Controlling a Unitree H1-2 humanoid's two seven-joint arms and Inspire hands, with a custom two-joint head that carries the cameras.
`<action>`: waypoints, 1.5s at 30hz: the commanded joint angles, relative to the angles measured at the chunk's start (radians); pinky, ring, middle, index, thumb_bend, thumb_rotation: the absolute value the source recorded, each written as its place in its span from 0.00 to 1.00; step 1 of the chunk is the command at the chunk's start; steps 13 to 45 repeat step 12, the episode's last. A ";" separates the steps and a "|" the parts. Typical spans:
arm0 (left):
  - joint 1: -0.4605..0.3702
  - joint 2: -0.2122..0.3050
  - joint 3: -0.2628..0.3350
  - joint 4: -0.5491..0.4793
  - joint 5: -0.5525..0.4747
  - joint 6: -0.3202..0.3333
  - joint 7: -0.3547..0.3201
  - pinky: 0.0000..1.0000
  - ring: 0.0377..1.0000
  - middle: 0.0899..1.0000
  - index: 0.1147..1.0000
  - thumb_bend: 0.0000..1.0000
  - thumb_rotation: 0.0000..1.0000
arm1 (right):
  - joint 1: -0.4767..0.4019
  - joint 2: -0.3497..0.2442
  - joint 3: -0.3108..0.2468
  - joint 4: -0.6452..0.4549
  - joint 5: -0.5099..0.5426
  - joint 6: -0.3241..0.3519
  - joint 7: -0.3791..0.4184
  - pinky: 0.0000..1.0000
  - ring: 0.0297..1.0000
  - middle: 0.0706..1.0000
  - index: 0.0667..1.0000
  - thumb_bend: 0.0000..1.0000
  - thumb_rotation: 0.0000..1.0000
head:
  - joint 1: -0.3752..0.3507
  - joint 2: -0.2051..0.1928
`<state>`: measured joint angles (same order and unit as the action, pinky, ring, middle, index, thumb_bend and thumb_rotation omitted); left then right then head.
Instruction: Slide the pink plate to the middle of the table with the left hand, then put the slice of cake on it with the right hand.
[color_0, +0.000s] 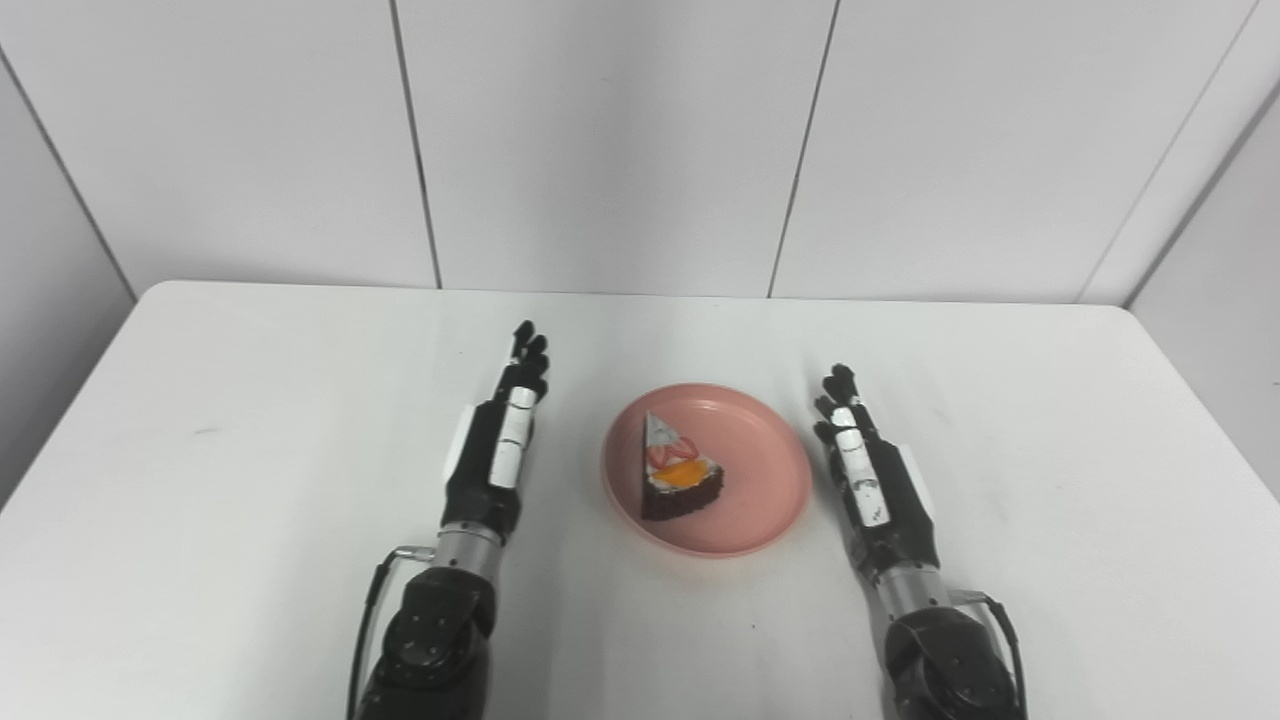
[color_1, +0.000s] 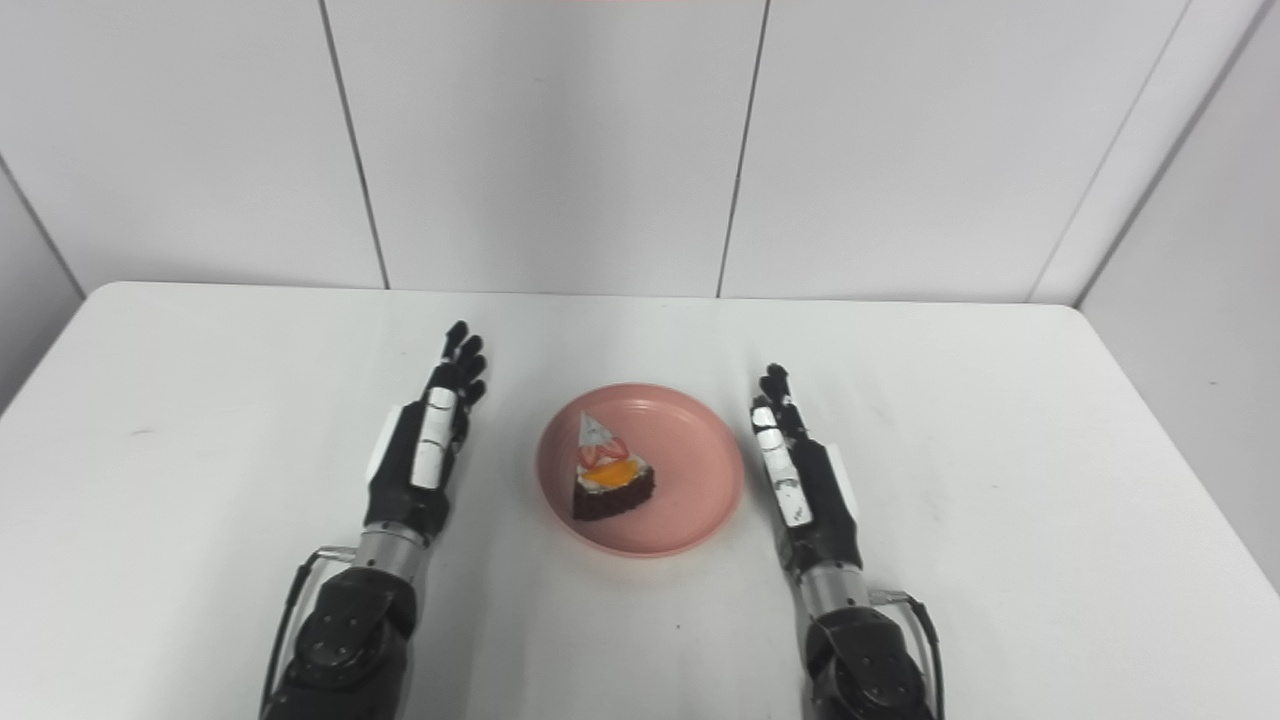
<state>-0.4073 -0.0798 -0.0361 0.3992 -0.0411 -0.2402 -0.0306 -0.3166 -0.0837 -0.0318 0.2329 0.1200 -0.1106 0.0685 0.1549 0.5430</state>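
The pink plate (color_0: 760, 480) lies near the middle of the white table (color_0: 200, 450). On its left half rests the slice of cake (color_0: 676, 472), dark chocolate with white cream, strawberry and orange on top, its tip pointing away from me. My left hand (color_0: 497, 445) lies edge-on a short way left of the plate, fingers straight and stretched forward, holding nothing. My right hand (color_0: 868, 470) lies the same way just right of the plate rim, open and holding nothing. Neither hand touches the plate or the cake.
White wall panels (color_0: 600, 140) rise behind the table's far edge. The table's rounded corners show at the back left and back right. A few faint marks dot the tabletop.
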 joint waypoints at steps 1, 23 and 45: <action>0.055 -0.015 -0.007 0.043 0.022 -0.003 0.019 1.00 1.00 1.00 1.00 0.69 1.00 | -0.021 -0.008 -0.006 -0.020 0.009 -0.025 0.016 1.00 1.00 1.00 1.00 0.71 0.87 | 0.009 -0.003; 0.055 -0.034 -0.023 0.054 0.039 -0.005 0.026 1.00 1.00 1.00 1.00 0.68 1.00 | -0.024 -0.026 -0.028 0.005 0.027 -0.071 0.048 1.00 1.00 1.00 1.00 0.67 0.86 | 0.063 -0.014; 0.055 -0.034 -0.023 0.054 0.039 -0.005 0.026 1.00 1.00 1.00 1.00 0.68 1.00 | -0.024 -0.026 -0.028 0.005 0.027 -0.071 0.048 1.00 1.00 1.00 1.00 0.67 0.86 | 0.063 -0.014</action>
